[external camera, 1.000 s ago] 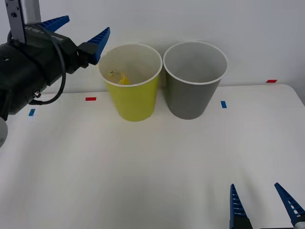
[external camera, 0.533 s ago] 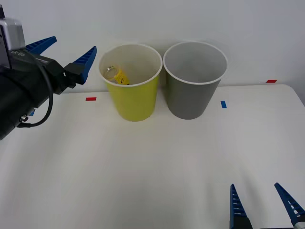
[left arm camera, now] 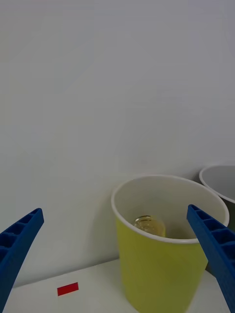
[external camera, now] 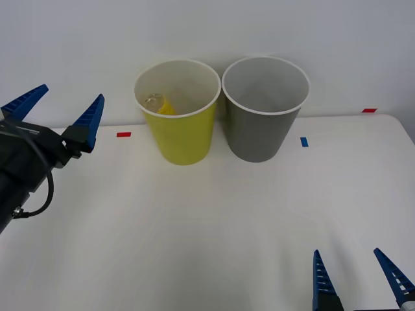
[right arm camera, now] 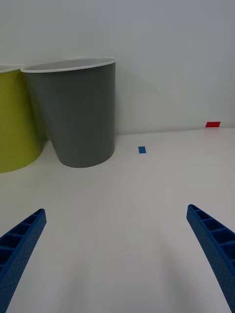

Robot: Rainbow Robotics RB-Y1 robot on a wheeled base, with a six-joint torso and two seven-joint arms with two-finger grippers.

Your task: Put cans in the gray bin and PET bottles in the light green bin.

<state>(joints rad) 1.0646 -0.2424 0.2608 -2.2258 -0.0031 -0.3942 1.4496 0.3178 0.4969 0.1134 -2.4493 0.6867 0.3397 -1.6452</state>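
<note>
The light green bin (external camera: 176, 133) stands at the back of the white table, with the gray bin (external camera: 264, 126) touching its right side. A PET bottle (external camera: 159, 104) with a yellow label lies inside the light green bin (left arm camera: 161, 264); its clear base (left arm camera: 150, 225) shows over the rim. My left gripper (external camera: 57, 111) hangs open and empty above the table, left of the light green bin. My right gripper (external camera: 356, 278) is open and empty near the front right edge, well short of the gray bin (right arm camera: 81, 117).
Small red tape marks (external camera: 123, 135) and blue tape marks (external camera: 303, 141) lie on the table near the bins. A plain white wall stands close behind both bins. Bare white tabletop (external camera: 214, 220) stretches between the bins and my right gripper.
My left gripper has drawn back to the left and downward, away from the light green bin's rim, still open. The bottle lies in that bin. The right arm stayed still.
</note>
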